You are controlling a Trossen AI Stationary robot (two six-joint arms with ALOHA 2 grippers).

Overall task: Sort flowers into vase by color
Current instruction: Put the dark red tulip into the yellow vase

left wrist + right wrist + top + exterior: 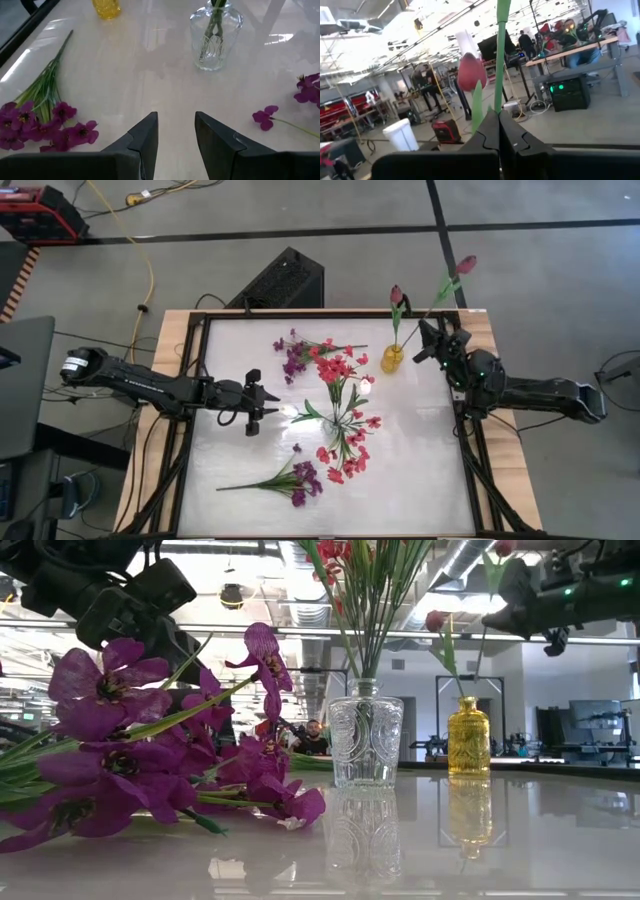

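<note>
The left arm is reaching in from the table's left side with its left gripper (262, 407) hovering above the surface, fingers (145, 142) standing apart, while the right arm is extending from the right edge, its right gripper (428, 340) raised and pinching a green stem (501, 55).
</note>
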